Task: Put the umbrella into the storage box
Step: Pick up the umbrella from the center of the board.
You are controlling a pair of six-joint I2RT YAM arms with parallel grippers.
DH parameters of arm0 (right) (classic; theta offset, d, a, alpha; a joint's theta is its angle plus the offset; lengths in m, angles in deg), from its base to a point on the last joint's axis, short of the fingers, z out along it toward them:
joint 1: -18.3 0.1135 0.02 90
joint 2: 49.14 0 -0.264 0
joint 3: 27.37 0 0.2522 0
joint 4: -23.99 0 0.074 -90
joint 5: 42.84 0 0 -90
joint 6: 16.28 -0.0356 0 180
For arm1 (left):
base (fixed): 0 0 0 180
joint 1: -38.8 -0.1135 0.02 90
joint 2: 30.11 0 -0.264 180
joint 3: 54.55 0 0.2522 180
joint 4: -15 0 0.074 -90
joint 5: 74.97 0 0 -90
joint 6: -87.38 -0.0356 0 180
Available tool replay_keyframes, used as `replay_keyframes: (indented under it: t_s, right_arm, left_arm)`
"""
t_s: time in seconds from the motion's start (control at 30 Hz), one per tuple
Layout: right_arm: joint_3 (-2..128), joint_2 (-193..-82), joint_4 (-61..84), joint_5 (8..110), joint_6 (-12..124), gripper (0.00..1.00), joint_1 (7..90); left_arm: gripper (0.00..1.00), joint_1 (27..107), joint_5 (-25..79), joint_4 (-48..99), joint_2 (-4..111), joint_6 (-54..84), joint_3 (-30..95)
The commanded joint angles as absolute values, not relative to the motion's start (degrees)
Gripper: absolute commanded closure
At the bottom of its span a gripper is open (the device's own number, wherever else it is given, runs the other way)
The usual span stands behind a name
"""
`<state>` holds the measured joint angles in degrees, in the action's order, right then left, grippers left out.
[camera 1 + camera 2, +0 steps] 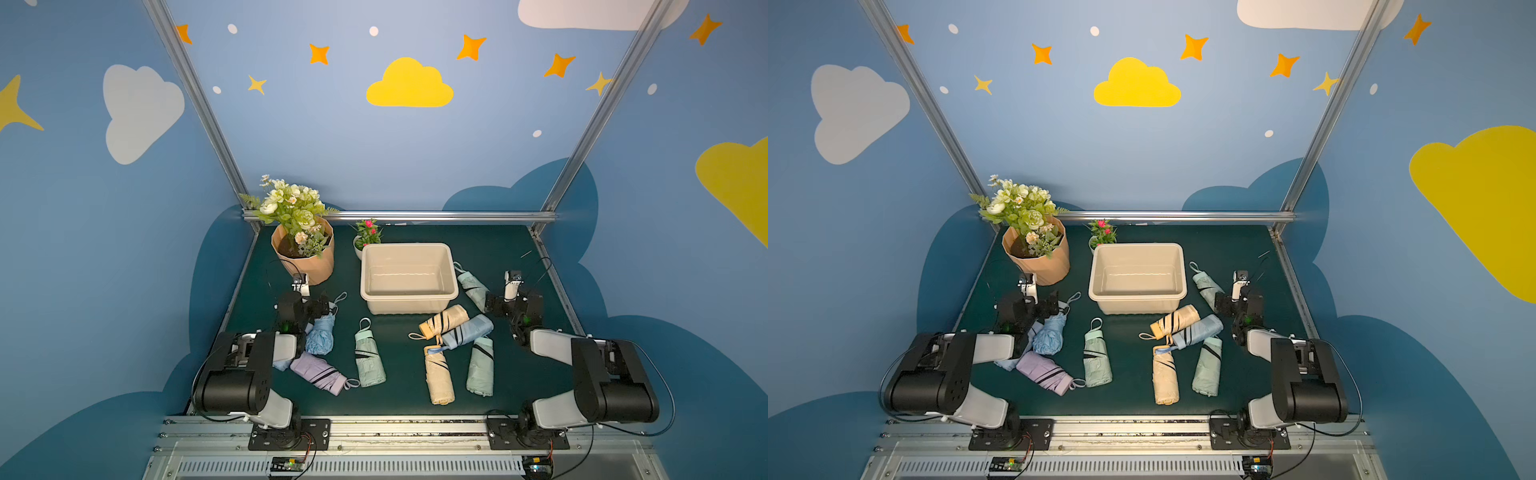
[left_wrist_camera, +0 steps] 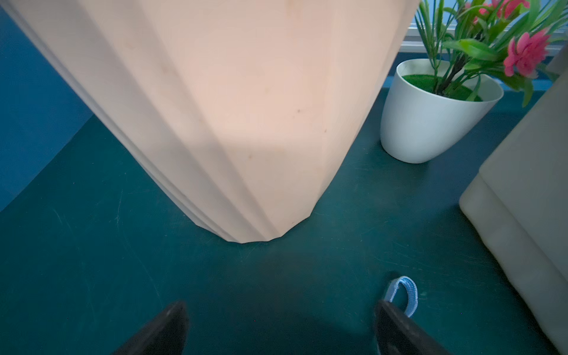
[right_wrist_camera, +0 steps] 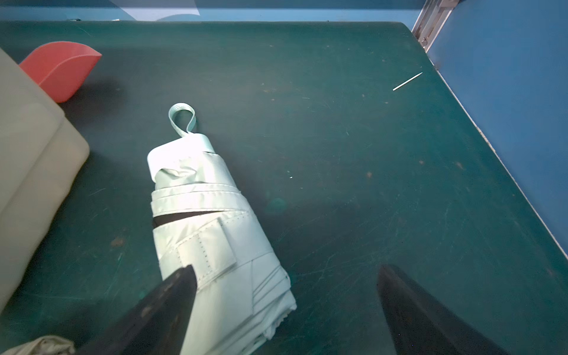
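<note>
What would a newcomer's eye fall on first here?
The empty storage box in the middle of the table, with folded umbrellas scattered near and beside it. Next, the big flower pot at the far left, just ahead of the open left gripper.

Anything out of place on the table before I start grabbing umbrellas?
Two small things. A thin white sliver lies loose on the mat near its far right edge, and a red scoop-like piece sits beside the storage box, seen only from the right wrist.
</note>
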<state>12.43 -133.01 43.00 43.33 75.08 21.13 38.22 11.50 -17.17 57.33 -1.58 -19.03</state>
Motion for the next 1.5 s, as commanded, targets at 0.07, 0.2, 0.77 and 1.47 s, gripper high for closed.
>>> replay_keyframes:
  t_s: [0.07, 0.2, 0.77, 1.47]
  right_arm:
    - [13.4, -133.4, 44.2, 43.1, 75.2, 0.02, 21.5]
    - [13.4, -133.5, 44.2, 43.1, 75.2, 0.02, 21.5]
    - [19.7, -118.4, 22.3, 42.4, 73.0, 0.02, 21.4]
    - [36.7, -109.1, -48.1, 56.7, 30.6, 0.07, 25.9]
  left_arm:
    - [0.0, 38.3, 12.0, -17.7, 58.0, -2.2, -17.8]
    - [0.0, 38.3, 12.0, -17.7, 58.0, -2.2, -17.8]
    - [0.0, 37.7, 13.7, 0.8, 45.0, -2.6, -13.0]
    - [0.0, 38.2, 25.7, 36.8, 11.0, 20.3, -8.7]
